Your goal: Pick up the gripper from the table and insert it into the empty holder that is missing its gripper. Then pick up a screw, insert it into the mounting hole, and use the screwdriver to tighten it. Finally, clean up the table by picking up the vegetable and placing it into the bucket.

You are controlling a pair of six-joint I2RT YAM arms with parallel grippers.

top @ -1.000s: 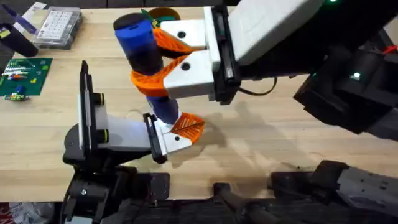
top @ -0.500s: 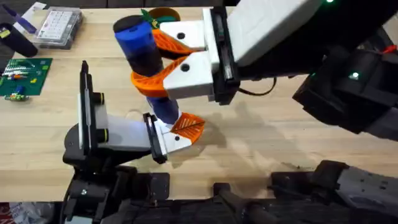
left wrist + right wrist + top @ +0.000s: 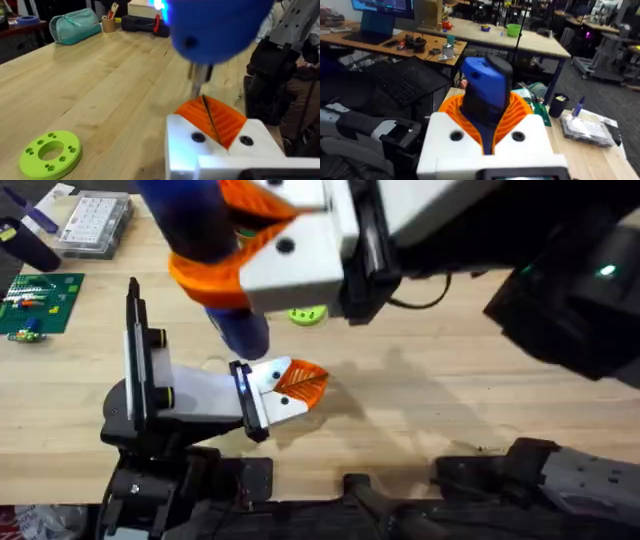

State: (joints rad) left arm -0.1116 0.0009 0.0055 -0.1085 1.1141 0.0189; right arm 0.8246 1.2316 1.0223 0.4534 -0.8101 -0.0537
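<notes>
My right gripper (image 3: 215, 275) is raised high and shut on the blue screwdriver (image 3: 195, 225), with its large orange fingers (image 3: 454, 107) clasping the barrel (image 3: 482, 95). The thin bit (image 3: 200, 85) hovers just above the orange ribbed gripper (image 3: 298, 383), not touching it. That gripper sits by its white base (image 3: 220, 150) against the black jaw plate (image 3: 247, 402) of the holder (image 3: 195, 395), the grey body of my left gripper (image 3: 275, 385). Two dark holes show in the white base. I cannot make out a screw. The vegetable and the bucket are hidden behind my right arm.
A flat green disc with holes (image 3: 308, 315) lies on the wooden table (image 3: 450, 400) just beyond the holder. A clear parts box (image 3: 95, 222) and a green circuit board (image 3: 35, 302) sit at the far left. My right arm (image 3: 560, 290) looms over the right side.
My right gripper has lifted the screwdriver up and to the left, taking the bit off the white base. The green disc is now uncovered. The left arm has not moved.
</notes>
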